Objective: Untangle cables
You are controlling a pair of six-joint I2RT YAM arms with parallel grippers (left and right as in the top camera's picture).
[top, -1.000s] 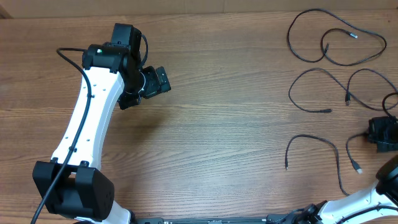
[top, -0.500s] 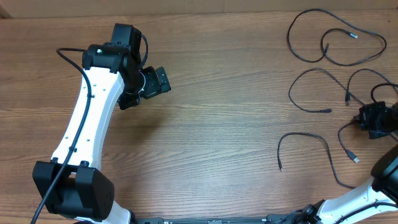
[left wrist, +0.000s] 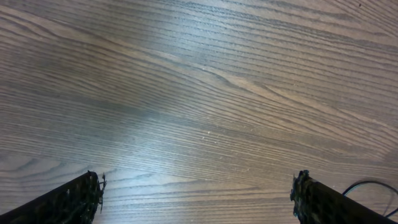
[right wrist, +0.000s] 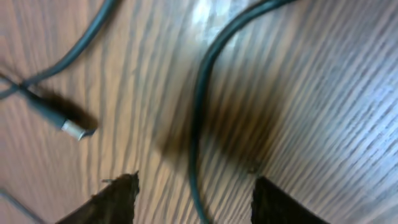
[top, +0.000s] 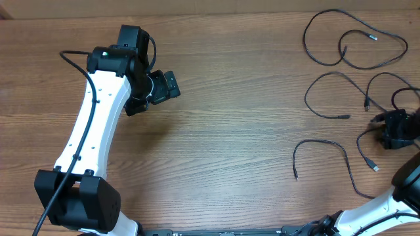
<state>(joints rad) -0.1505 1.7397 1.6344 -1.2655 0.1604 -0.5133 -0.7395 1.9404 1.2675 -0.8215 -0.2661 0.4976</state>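
Observation:
Several thin black cables lie apart on the right of the wooden table: a big loop [top: 306,40] at the top, an arc [top: 330,73] below it, and a bent one [top: 321,141] lower down. My right gripper [top: 386,131] hovers at the right edge, open. In the right wrist view a cable [right wrist: 196,137] runs loose between its fingers [right wrist: 115,199], touched by neither, with a silver plug [right wrist: 74,129] to the left. My left gripper [top: 172,85] is open over bare wood far to the left, with nothing between its fingers [left wrist: 68,200].
Another cable end with a plug [top: 375,168] lies just below my right gripper. Further cable loops [top: 394,74] reach the table's right edge. A dark cable bend [left wrist: 368,184] shows at the lower right of the left wrist view.
My right gripper moved left and up, dragging the lower cable leftward, then opened and let go of it. The left arm has not moved.

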